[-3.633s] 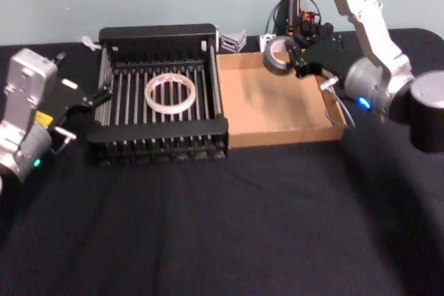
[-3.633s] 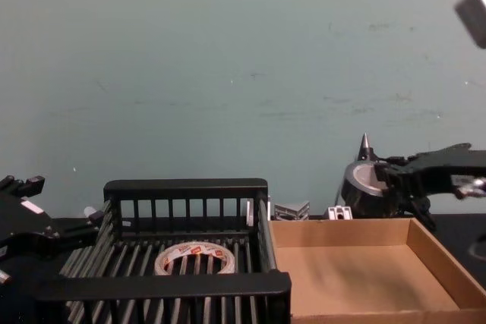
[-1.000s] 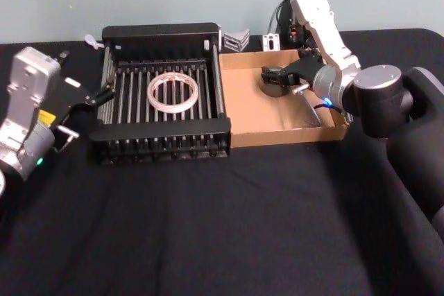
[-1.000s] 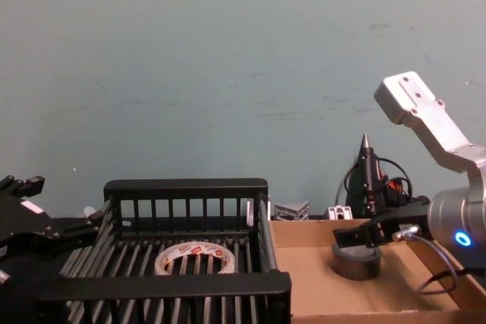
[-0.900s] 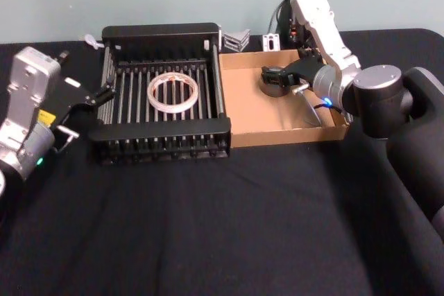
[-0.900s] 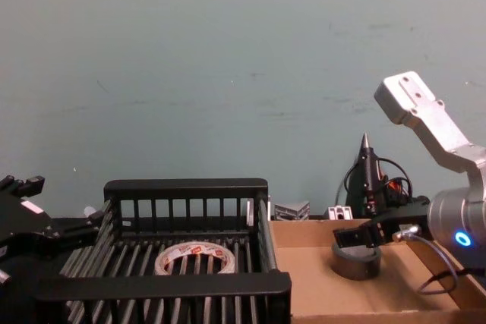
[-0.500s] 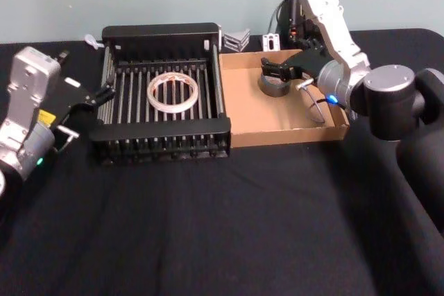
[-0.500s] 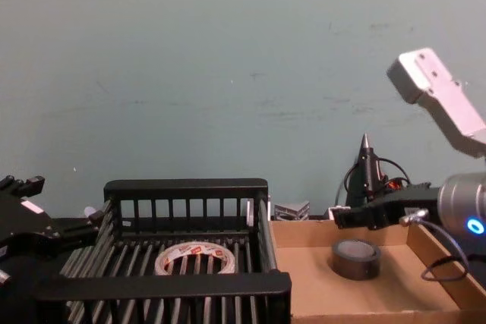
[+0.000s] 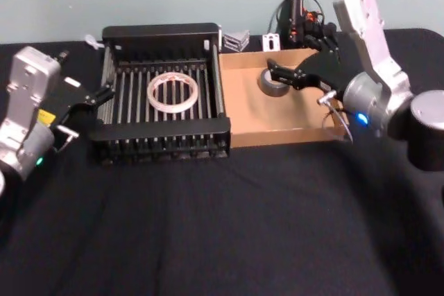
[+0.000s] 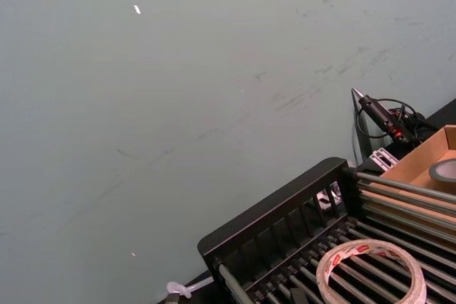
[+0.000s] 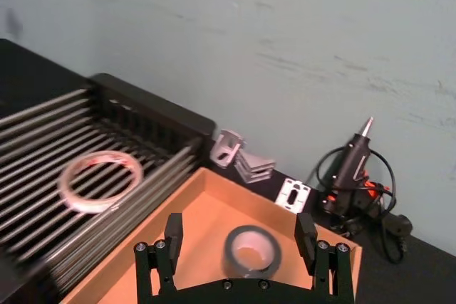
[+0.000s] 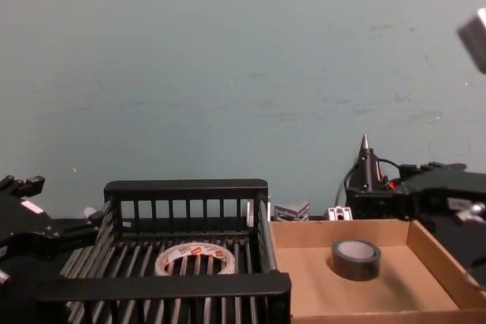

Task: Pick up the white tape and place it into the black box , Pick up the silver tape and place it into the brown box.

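Observation:
The white tape (image 9: pixel 173 91) lies flat on the slatted floor of the black box (image 9: pixel 163 128), and it is seen there from the front too (image 12: pixel 195 257). In the brown box (image 9: pixel 277 119), near its far wall, the silver tape (image 9: pixel 272 82) rests flat. My right gripper (image 9: pixel 274 73) hovers open just above and behind that roll, touching nothing. Its wrist view has both fingers (image 11: pixel 173 231) spread wide over the silver tape (image 11: pixel 253 249). By the black box's left wall, outside it, my left gripper (image 9: pixel 87 112) is parked open and empty.
A glue gun (image 9: pixel 295 5) with its cable stands behind the brown box, and small metal brackets (image 9: pixel 234 38) sit between the two boxes at the back. The black cloth table (image 9: pixel 222 227) stretches wide in front of both boxes.
My right gripper has lifted and drawn back from the silver tape, which stays lying in the brown box. The left arm and the white tape have not moved.

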